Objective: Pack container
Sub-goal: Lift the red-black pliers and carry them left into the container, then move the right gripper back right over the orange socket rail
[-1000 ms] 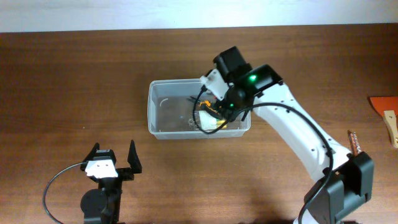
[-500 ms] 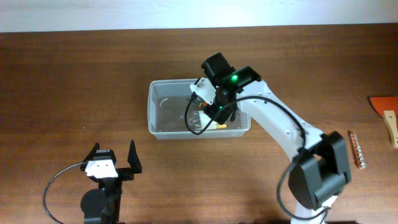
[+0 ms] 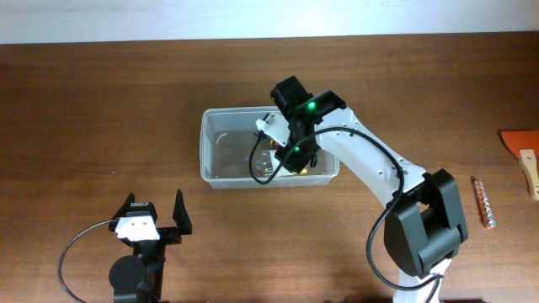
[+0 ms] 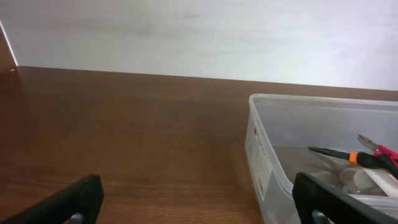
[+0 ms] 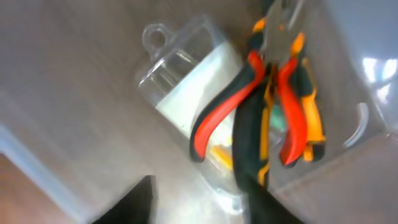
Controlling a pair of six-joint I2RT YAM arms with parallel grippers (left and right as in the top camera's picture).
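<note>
Placing step: right gripper (image 5: 199, 202) released, jaws parted above pliers (image 5: 277, 93) at container's (image 3: 205, 143) four o'clock; next, seemingly, lift clear.

container (image 3: 203, 150) left end open from above; right arm (image 3: 362, 160), pliers (image 5: 252, 65) crowd right end

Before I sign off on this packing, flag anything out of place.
Nothing spilled or damaged. In the container, pliers lie askew across a clear blister pack; a slim rod lies outside, far right on the table.
</note>
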